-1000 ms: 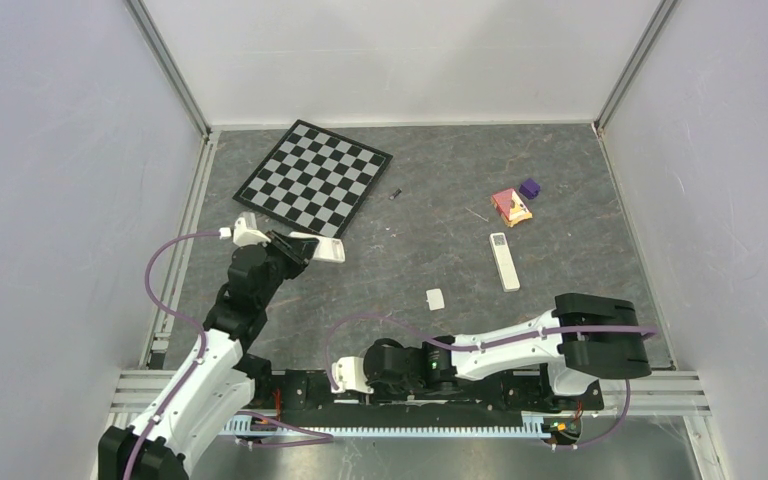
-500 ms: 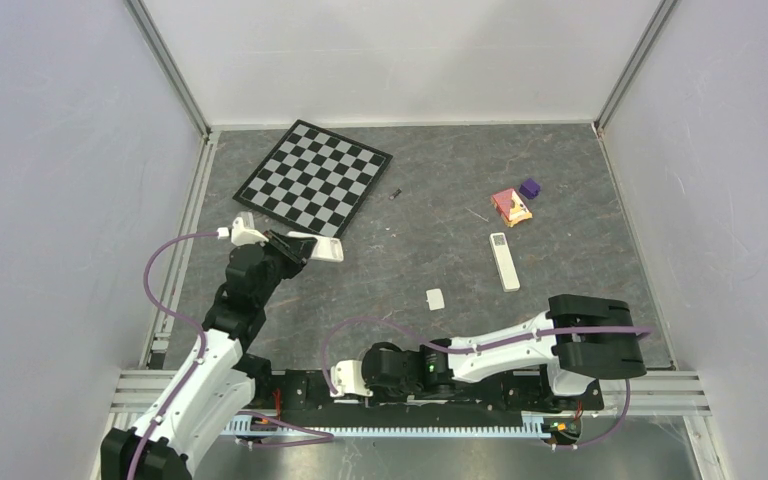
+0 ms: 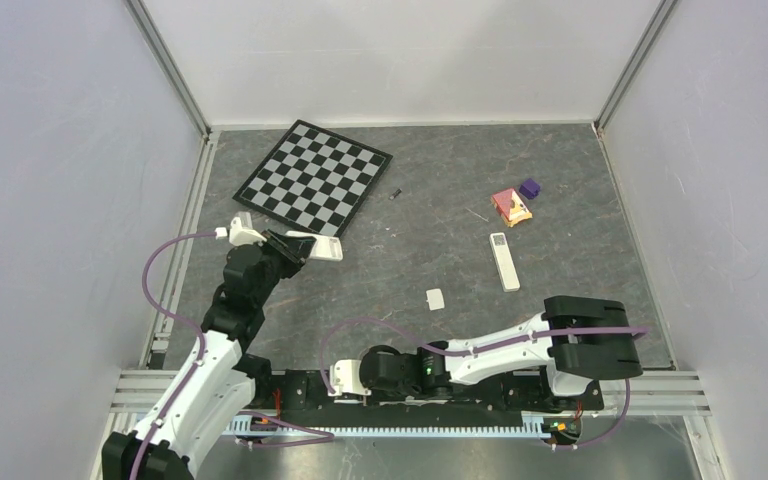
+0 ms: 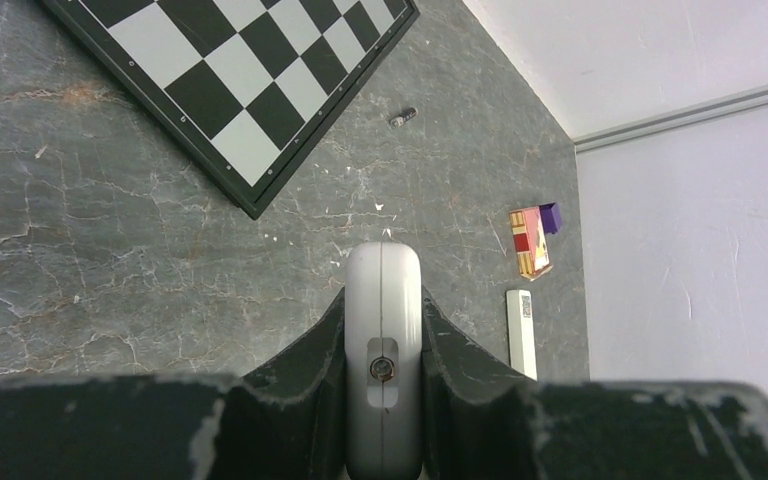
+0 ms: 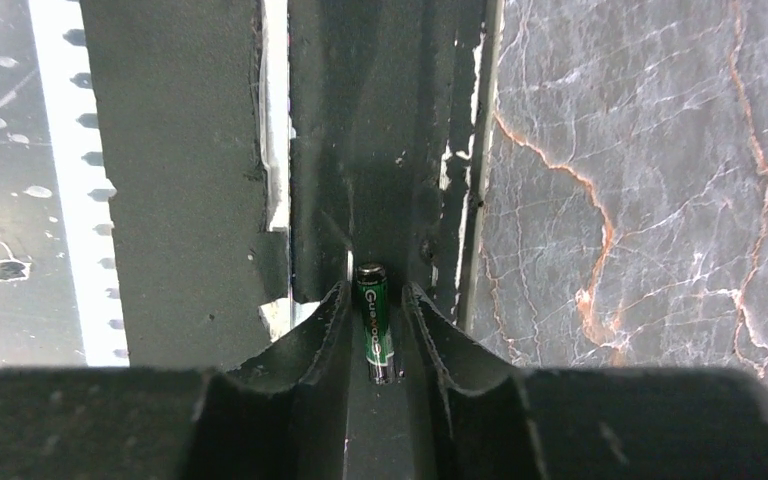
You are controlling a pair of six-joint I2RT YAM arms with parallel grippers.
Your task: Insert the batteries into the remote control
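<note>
My left gripper [image 4: 383, 297] is shut on a white remote control [image 4: 383, 330], held edge-on above the floor just near of the chessboard; from above, the remote control [image 3: 324, 249] sticks out to the right of the fingers. My right gripper [image 5: 375, 291] is low over the dark base rail at the near edge. Its fingers are on both sides of, but not yet gripping, a green-wrapped battery [image 5: 374, 322] lying in the rail's groove. A second small dark battery [image 3: 396, 193] lies on the floor right of the chessboard, also seen as the battery [image 4: 403, 118] from the left wrist.
A chessboard [image 3: 314, 178] lies at the back left. A second white remote [image 3: 504, 261], a small white cover piece [image 3: 435, 298], a thin pale stick [image 3: 477, 214], a red-yellow box [image 3: 511, 206] and a purple block [image 3: 529, 187] lie to the right. Walls enclose three sides.
The right gripper's fingers have closed in on the green battery, and the right arm has shifted slightly left along the rail. The left arm and its remote have not moved.
</note>
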